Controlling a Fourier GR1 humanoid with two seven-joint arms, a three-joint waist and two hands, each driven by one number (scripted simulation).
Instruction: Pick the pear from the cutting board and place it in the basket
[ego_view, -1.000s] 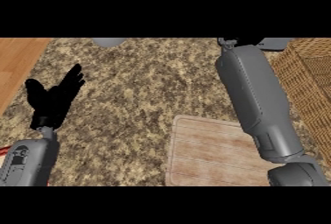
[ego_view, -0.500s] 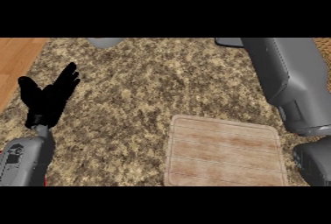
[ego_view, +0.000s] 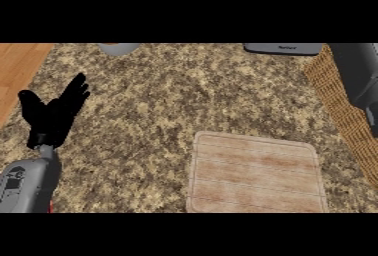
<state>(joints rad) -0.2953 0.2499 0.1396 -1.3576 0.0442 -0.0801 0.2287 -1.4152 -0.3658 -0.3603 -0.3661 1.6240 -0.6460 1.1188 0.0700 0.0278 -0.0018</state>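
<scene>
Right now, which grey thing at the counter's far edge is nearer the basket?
The wide flat one, at the right beside the basket; the rounded one sits far to the left.

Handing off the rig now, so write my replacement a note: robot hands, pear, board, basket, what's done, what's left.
Left robot hand: open, fingers up, resting at the view's left.
Right robot hand: out of view; only its forearm shows, by the basket at the right edge.
Cutting board: bare, nothing on it.
Pear: not visible, so placement is unconfirmed.
To do: confirm it is in the basket.
</scene>
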